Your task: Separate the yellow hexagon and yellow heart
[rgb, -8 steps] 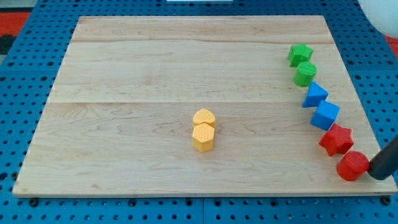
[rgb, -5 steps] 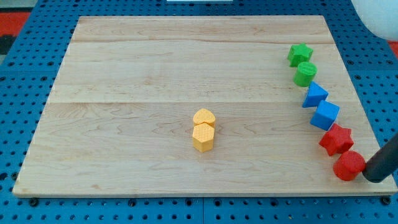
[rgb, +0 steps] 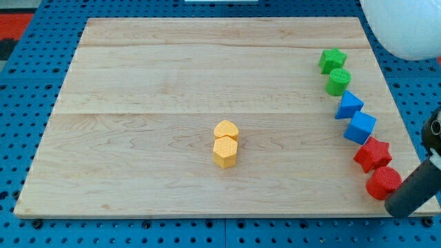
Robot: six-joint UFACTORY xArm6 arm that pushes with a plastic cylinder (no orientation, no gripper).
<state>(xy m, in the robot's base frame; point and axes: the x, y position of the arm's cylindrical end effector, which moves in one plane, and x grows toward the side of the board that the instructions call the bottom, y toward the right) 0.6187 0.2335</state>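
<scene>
The wooden board (rgb: 138,83) carries every block. Near its middle the yellow heart (rgb: 225,129) touches the yellow hexagon (rgb: 224,152) just nearer the view's bottom, unmoved. Along the right edge run a green star (rgb: 332,60), green cylinder (rgb: 337,82), two blue blocks (rgb: 355,117), red star (rgb: 373,154) and red cylinder (rgb: 384,183). My tip (rgb: 398,208), a bare rod holding nothing, has slid leftward, nudging the red cylinder left; the rod's upper part is cut off.
</scene>
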